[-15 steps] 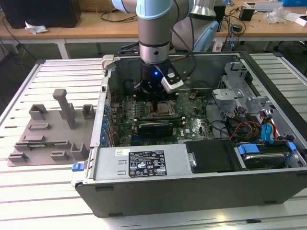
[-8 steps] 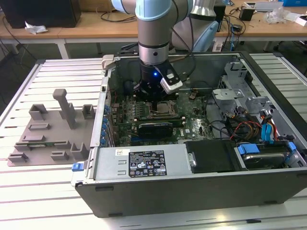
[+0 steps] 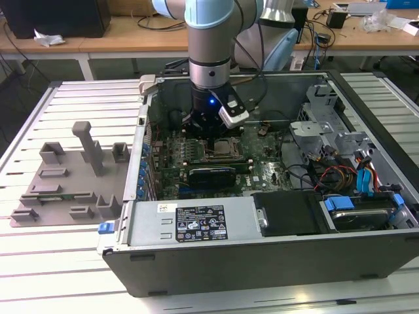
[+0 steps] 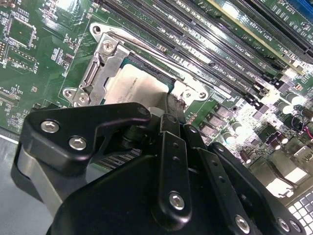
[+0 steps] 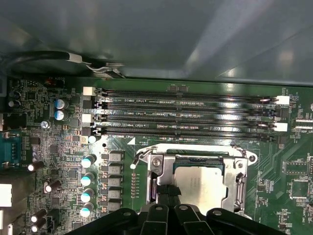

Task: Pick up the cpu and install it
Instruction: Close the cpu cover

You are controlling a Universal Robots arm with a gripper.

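Observation:
The cpu (image 4: 133, 88) (image 5: 200, 182), a flat square chip with a silvery-grey top, lies inside the metal-framed socket (image 3: 222, 149) (image 4: 105, 54) (image 5: 195, 152) of the green motherboard (image 3: 262, 171). The socket's frame stands around it and a thin lever (image 5: 138, 159) sticks out at one corner. My black gripper (image 3: 213, 134) (image 4: 168, 106) (image 5: 165, 192) hangs low inside the open computer case, directly over the socket, its tip at one edge of the cpu. Its body hides part of the chip in both wrist views.
Memory slots (image 5: 186, 115) run beside the socket, and capacitors (image 5: 88, 178) line its other side. The case wall (image 3: 196, 261), power supply (image 3: 190, 222), drive cage (image 3: 327, 124) and cables (image 3: 366, 176) surround the board. A grey moulded tray (image 3: 65, 190) lies on the slatted table at the exterior view's left.

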